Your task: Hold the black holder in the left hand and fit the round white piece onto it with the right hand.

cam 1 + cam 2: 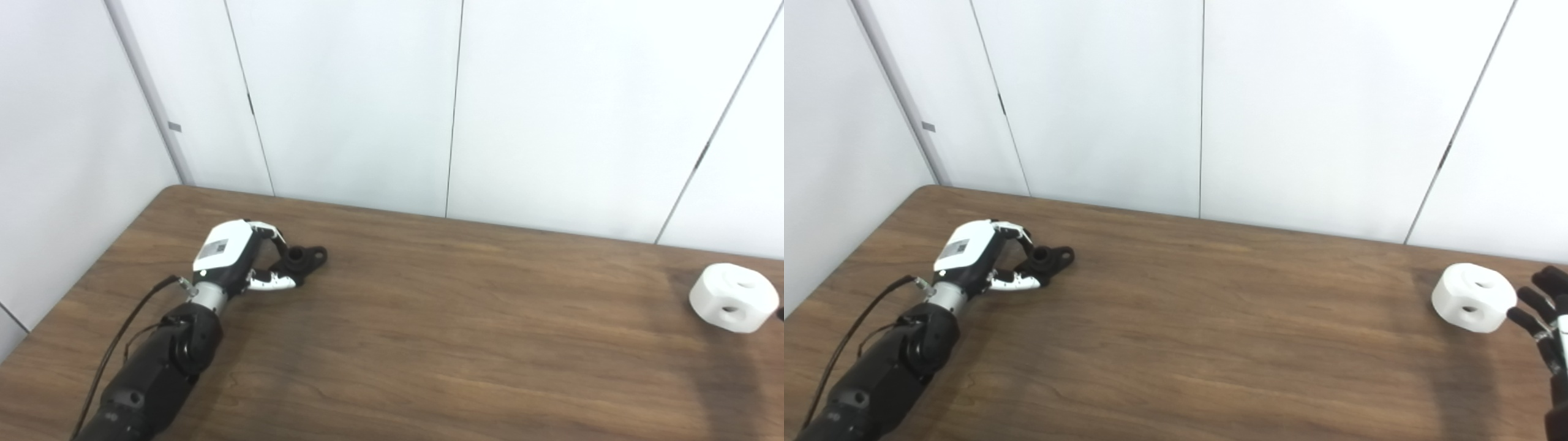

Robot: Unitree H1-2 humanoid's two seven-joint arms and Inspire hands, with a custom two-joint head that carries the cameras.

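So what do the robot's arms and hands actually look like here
The left arm is glossy black with a silver metal wrist and thin black cables along its outer side. The left hand has a white back bearing a small grey code-like label, and its fingers are white with black parts. Of the right hand only dark fingers show at the picture's edge; its arm is barely in view.

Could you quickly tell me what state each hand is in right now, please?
Left hand: shut on the black holder, at the table.
Right hand: open, fingers spread beside the round white piece, holding nothing.
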